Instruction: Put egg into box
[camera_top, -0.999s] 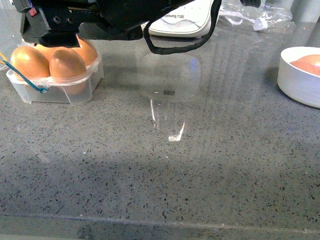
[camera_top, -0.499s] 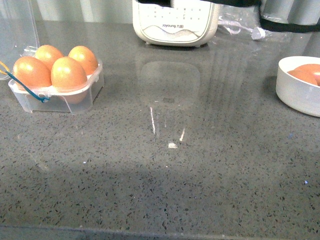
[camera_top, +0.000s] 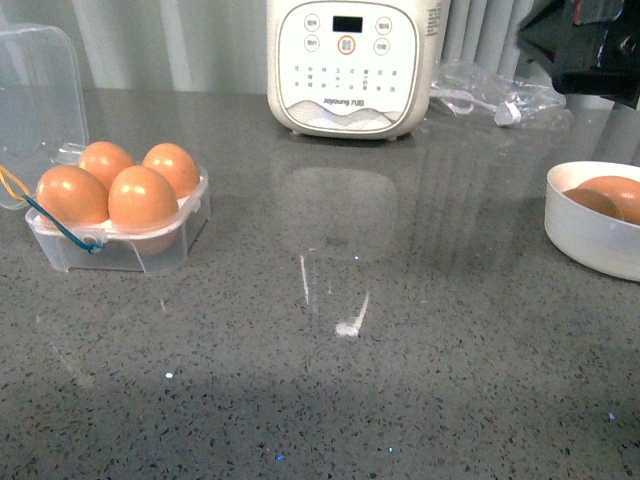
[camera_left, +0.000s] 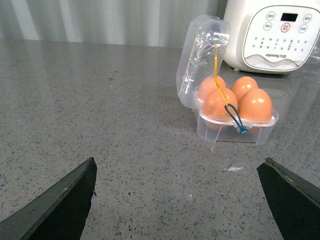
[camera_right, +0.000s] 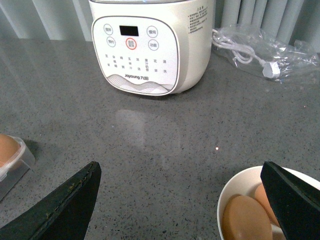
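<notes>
Eggs number six by my count: four fill all four slots of the box, a clear plastic case near the left edge of the countertop, and two more lie in a round white bowl at the right edge. The box's clear lid stands open at its left side, and a blue and yellow cord hangs over its front. One cream Joyoung cooker stands at the middle of the far edge, with one clear bag holding a white cable beside it toward the far right corner. My left gripper faces the box from well back, jaws spread wide and holding nothing. My right gripper hangs over the bowl's near side, jaws likewise apart and empty. The countertop is dark grey speckled stone, glossy with reflections, and pale vertical pleats close off the room behind.
</notes>
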